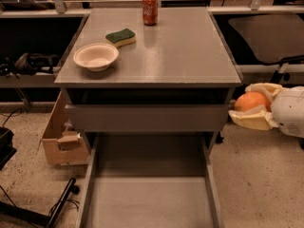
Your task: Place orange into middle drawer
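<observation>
A beige bowl [96, 56], green sponge [120, 36] and red can [150, 9] sat on the table [190, 56] in the upper left and centre, out of the way. At lower centre the middle drawer [149, 201] stood pulled out, floor bare to receive the fruit. At the right edge the hand [241, 103] pinched the orange [251, 101] between both fingers, beside the table, not yet over the drawer.

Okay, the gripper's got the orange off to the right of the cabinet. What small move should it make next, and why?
Probably swing the gripper left until it is over the open drawer. It holds the orange to the right of the cabinet, outside the drawer's right wall, so releasing here would likely drop the fruit on the floor.
</observation>
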`<state>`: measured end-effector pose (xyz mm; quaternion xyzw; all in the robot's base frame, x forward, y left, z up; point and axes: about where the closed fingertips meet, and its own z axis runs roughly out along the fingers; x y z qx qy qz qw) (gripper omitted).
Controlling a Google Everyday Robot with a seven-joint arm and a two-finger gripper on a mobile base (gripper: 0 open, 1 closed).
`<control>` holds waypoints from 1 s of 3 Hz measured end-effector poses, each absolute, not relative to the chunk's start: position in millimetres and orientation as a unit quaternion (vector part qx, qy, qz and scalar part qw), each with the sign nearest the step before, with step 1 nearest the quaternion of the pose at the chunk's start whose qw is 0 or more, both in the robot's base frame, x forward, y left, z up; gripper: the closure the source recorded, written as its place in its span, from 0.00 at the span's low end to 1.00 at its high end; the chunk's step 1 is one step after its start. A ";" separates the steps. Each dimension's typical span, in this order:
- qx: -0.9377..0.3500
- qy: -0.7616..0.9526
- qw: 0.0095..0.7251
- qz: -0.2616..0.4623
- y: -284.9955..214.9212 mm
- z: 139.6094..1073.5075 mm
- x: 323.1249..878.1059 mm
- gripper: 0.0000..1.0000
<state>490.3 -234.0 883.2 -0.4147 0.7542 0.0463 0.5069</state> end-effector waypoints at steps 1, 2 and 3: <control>-0.411 0.769 0.484 0.079 -213.5 824.6 487.6 1.00; -0.404 0.784 0.454 0.125 -184.2 739.5 487.7 1.00; -0.399 0.792 0.432 0.163 -154.8 662.0 494.8 1.00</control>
